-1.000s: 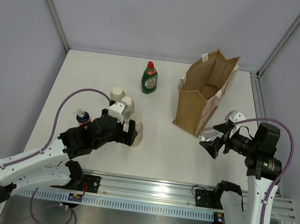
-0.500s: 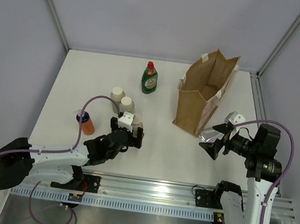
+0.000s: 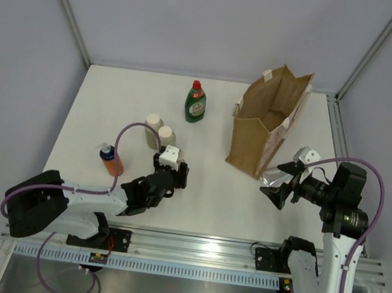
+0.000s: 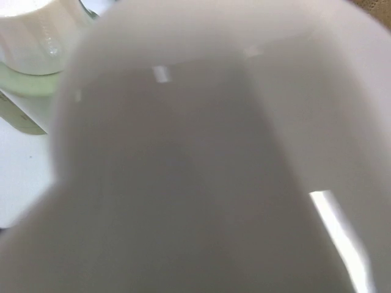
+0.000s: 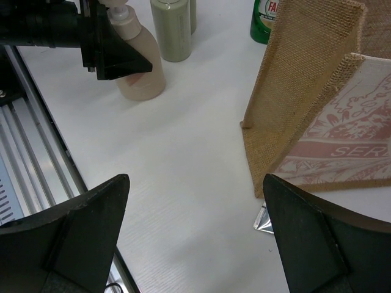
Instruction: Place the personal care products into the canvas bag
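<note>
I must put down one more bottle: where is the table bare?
Bare: the near middle of the table, between the left gripper and the canvas bag; also the far left corner, left of the dark green bottle. Crowded: around the two pale bottles and the orange bottle, and by the silver tube at the right gripper.

Contents of the white bench (image 3: 211,195), counted by kind.

- Dark green plastic bottle with a red cap (image 3: 195,104): one.
- Pale cylindrical bottles with white caps: two, the farther pale bottle (image 3: 153,126) and the nearer pale bottle (image 3: 166,137).
- Beige pump bottle (image 5: 142,70): one.
- Small orange bottle with a blue cap (image 3: 112,161): one.
- Crumpled silver foil tube (image 3: 274,175): one.
- Upright tan canvas bag with white handles (image 3: 254,136): one.

Care products: six in all.
</note>
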